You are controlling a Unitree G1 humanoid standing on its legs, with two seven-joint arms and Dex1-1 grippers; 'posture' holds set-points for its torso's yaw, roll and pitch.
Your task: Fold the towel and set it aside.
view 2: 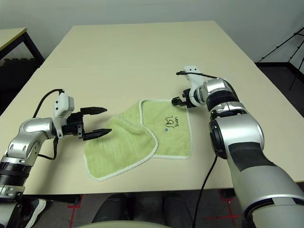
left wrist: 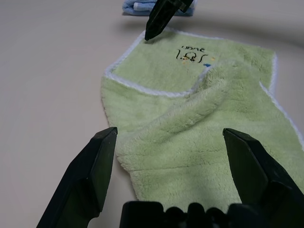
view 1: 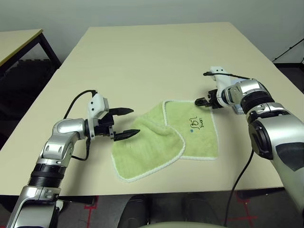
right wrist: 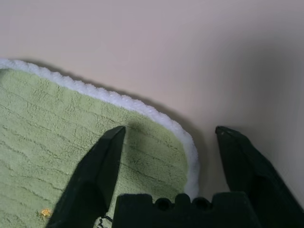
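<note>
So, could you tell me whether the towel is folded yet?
Only partly: one side of the towel is flopped loosely over the rest, and the writing still shows.

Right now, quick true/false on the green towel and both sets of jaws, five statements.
1. The light green terry towel lies fully flat. False: one part is folded over onto the rest.
2. The left gripper has its jaws open, holding nothing. True.
3. The right gripper straddles the towel's white-edged corner. True.
4. The dark embroidered writing is covered by the fold. False: it faces up, uncovered.
5. The towel hangs over the beige table edge. False: it lies wholly on the tabletop.
</note>
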